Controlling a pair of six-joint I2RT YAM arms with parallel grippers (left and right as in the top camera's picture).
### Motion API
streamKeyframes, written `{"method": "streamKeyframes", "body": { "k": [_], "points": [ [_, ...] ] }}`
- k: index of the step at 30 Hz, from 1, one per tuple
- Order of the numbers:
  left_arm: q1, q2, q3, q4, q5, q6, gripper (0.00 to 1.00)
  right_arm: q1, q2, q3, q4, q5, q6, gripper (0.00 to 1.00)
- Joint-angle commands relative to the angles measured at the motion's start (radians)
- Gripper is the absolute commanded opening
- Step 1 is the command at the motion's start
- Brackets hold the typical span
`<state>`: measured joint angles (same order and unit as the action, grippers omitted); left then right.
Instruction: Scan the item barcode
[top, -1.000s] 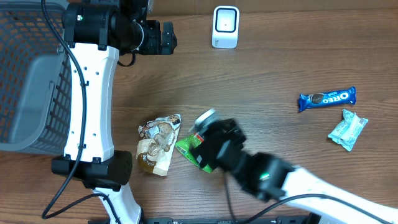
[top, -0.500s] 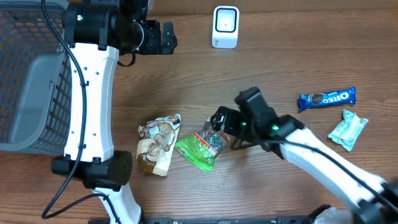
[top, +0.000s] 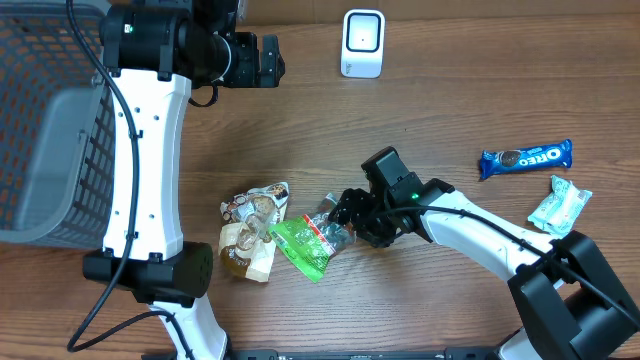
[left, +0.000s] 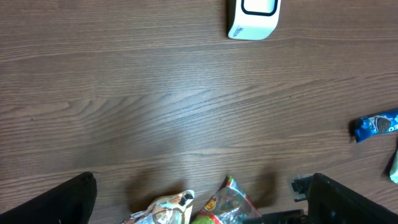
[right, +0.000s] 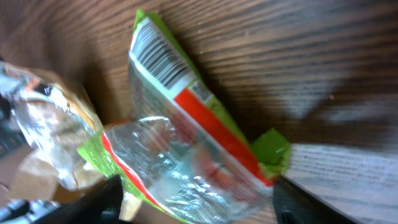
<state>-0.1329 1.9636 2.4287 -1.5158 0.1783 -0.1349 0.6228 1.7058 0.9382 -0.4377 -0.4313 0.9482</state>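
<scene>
The green packet (top: 305, 242) lies mid-bench, toward the front edge, its barcode (right: 158, 59) exposed. It is straddled by the right gripper (top: 345, 220); whether it is clamped cannot be told. The left gripper (top: 270, 62) is held wide open, empty. Lifting and presenting to the scanner (top: 362, 43) at the far edge are judged outstanding.

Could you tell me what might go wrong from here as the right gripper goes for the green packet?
1. The right gripper straddles only one end of the green packet; the glossy film could slip or crumple.
2. The green packet lies against the brown packet, which might get dragged along.
3. The barcode sits at the free end, which may droop on the way to the scanner.
</scene>
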Motion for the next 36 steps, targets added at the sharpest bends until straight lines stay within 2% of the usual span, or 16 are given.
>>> {"method": "streamKeyframes", "body": {
  "k": [1, 4, 7, 11, 14, 19, 25, 30, 33, 36],
  "points": [
    [0.002, -0.009, 0.008, 0.002, -0.005, 0.008, 1.00, 0.008, 0.008, -0.023, 0.005, 0.047, 0.013, 0.56],
    [0.002, -0.009, 0.008, 0.002, -0.005, 0.008, 1.00, 0.012, 0.008, -0.036, 0.023, 0.060, 0.014, 0.48],
    [0.002, -0.009, 0.008, 0.002, -0.005, 0.008, 1.00, 0.014, 0.008, -0.036, 0.021, 0.056, 0.032, 0.49],
    [0.002, -0.009, 0.008, 0.002, -0.005, 0.008, 1.00, 0.030, 0.008, -0.036, 0.002, 0.037, 0.114, 0.83],
    [0.002, -0.009, 0.008, 0.002, -0.005, 0.008, 1.00, 0.032, 0.008, -0.036, -0.006, -0.034, 0.126, 0.93],
    [0.002, -0.009, 0.008, 0.002, -0.005, 0.008, 1.00, 0.041, 0.008, -0.036, -0.005, -0.085, 0.127, 0.89],
    [0.002, -0.009, 0.008, 0.002, -0.005, 0.008, 1.00, 0.095, 0.026, -0.036, 0.016, 0.038, 0.217, 0.80],
    [0.002, -0.008, 0.008, 0.002, -0.005, 0.008, 1.00, 0.140, 0.082, -0.036, 0.119, 0.081, 0.261, 0.74],
    [0.002, -0.009, 0.008, 0.002, -0.005, 0.008, 1.00, 0.150, 0.105, -0.036, 0.158, 0.114, 0.260, 0.69],
    [0.002, -0.008, 0.008, 0.002, -0.005, 0.008, 1.00, 0.135, 0.104, -0.035, 0.175, 0.144, 0.237, 0.56]
  ]
}}
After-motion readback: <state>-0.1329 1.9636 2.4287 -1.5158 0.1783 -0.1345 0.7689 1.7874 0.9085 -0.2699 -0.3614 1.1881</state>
